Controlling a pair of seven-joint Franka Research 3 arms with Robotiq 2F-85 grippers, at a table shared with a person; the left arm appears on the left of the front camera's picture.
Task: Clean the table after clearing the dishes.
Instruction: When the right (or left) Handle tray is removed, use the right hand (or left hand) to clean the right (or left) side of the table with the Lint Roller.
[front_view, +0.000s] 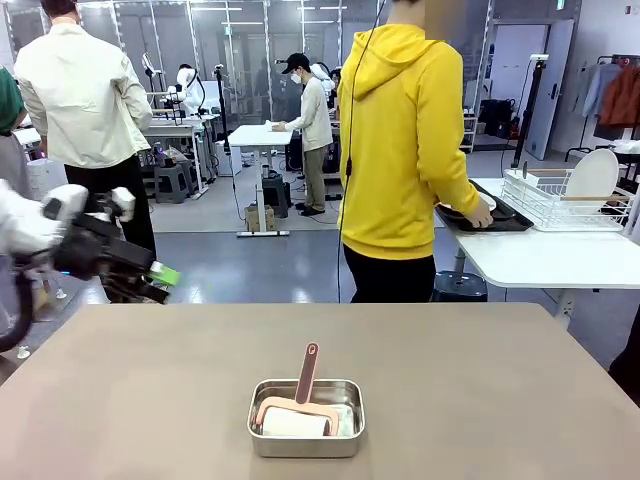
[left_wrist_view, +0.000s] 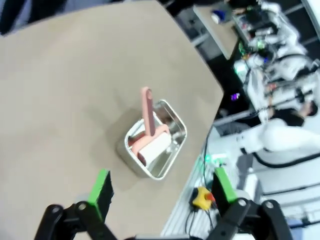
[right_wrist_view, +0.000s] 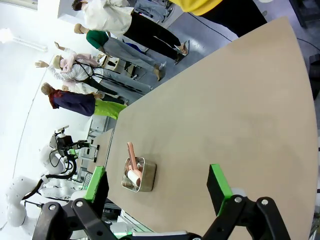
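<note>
Front view shows the grey-brown tabletop (front_view: 480, 380) bare apart from a small steel tin (front_view: 305, 447) near its robot-side edge. A roller (front_view: 297, 418) with a pink handle lies in the tin, handle leaning up over the far rim. That looks like a parked cleaning tool, kept together and easy to pick by the handle.

The dishes appear to be off the tabletop. A person (front_view: 405, 150) in a yellow hoodie stands at the white side table (front_view: 540, 260) with a hand on a dark tray (front_view: 500, 222), beside a wire dish rack (front_view: 560, 200) holding a white plate. So the clearing seems done and the wiping part not yet begun.

The left end effector (front_view: 160, 278) hangs above the left edge of the tabletop, well apart from the tin. Its green pads stand wide apart with nothing between them. In its wrist view (left_wrist_view: 162, 192) it looks down toward the tin (left_wrist_view: 172, 150).

The right end effector (right_wrist_view: 156, 185) is likewise spread wide and empty, hovering clear of the tabletop (right_wrist_view: 240, 100), with the tin (right_wrist_view: 147, 180) farther off.
</note>
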